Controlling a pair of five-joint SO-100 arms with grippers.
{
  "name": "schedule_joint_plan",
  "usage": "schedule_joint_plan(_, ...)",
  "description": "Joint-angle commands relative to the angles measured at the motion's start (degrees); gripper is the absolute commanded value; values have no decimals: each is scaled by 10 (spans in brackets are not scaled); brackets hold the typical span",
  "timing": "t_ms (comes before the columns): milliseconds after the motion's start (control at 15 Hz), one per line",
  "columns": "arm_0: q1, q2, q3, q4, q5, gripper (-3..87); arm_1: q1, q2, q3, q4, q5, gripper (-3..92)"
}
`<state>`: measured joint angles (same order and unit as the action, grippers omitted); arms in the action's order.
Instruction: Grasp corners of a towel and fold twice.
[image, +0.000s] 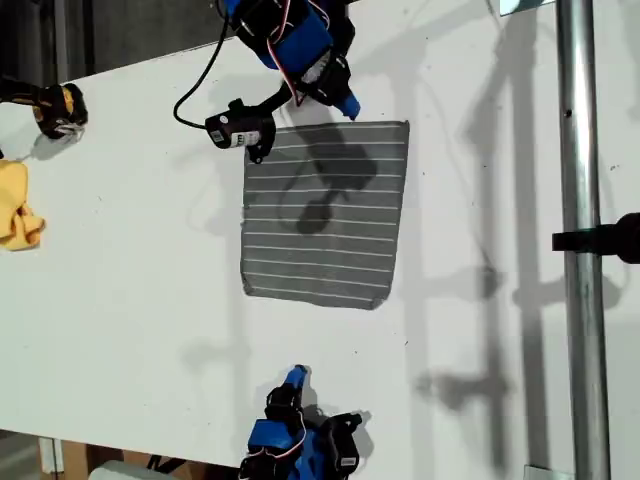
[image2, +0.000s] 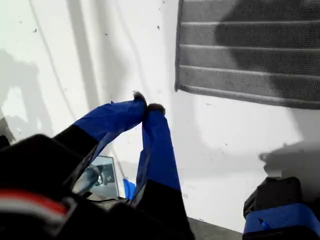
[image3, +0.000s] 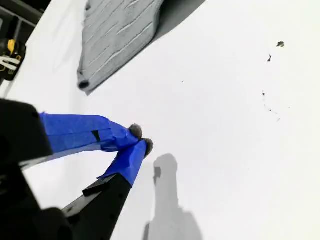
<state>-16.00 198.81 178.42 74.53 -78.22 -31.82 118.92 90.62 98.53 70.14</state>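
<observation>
- The towel (image: 325, 212) is laid flat at mid-table (image: 120, 260), its slightly longer axis running up and down the exterior view, stripes running across.
- A yellow cloth (image: 17, 205) is seen only in the exterior view, at its left edge.
- My first gripper (image2: 146, 108) is pressed together, empty, near a towel corner (image2: 179, 87).
- My second gripper (image3: 140, 139) is likewise closed on nothing, short of another corner (image3: 83, 84).
</observation>
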Motion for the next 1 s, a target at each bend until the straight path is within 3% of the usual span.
schedule_joint_plan(0,6,3,-2,1,2,-23,-9,-2,-31,3,-11,-1)
schedule_joint_plan(67,7,3,-2,1,3,-23,-14,-11,-32,-5,-24,-1)
schedule_joint_plan(133,8,3,-2,1,4,-23,-16,-19,-33,-7,-25,59)
schedule_joint_plan(267,9,3,-3,1,5,-23,-11,-41,-36,-11,-25,273)
schedule_joint_plan(400,10,3,-3,1,7,-23,-10,-55,-39,-3,-27,355)
schedule_joint_plan(733,11,3,-3,1,10,-23,2,-89,-3,26,-22,370)
schedule_joint_plan(933,11,3,-3,1,11,-23,11,-147,87,-47,-21,377)
